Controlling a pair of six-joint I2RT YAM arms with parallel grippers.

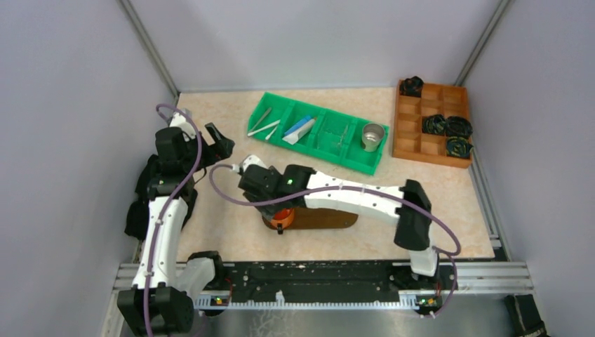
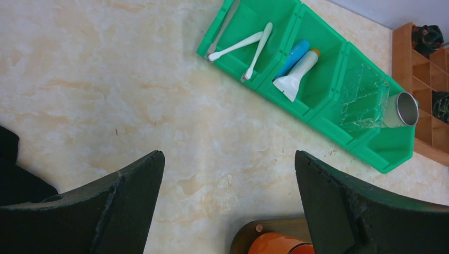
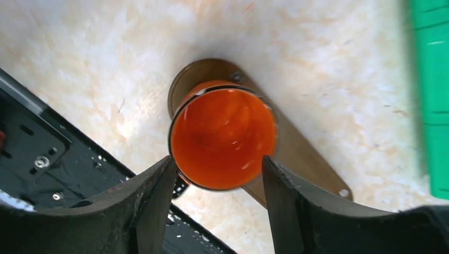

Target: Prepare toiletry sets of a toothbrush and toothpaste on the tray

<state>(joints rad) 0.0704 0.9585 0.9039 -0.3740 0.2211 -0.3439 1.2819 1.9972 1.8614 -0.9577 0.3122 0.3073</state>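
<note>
The dark brown tray [image 1: 326,218] lies in front of the arm bases, and an orange cup [image 1: 281,215] stands upright on its left end. My right gripper [image 3: 218,161] hangs over that cup [image 3: 222,137], open, a finger on either side of the near rim. The left gripper [image 2: 229,156] is wide open and empty above bare table, left of the tray [image 2: 275,228]. Two white toothbrushes [image 2: 235,46] lie in the end compartment of the green bin. A blue tube [image 2: 294,56] and a white tube [image 2: 297,74] lie in the compartment beside it.
The green bin [image 1: 319,151] lies diagonally at the back and also holds clear plastic [image 2: 365,98] and a metal cup [image 1: 372,136]. An orange-brown compartmented box [image 1: 431,119] with dark rolled items stands at the back right. A black rail [image 1: 316,281] runs along the near edge.
</note>
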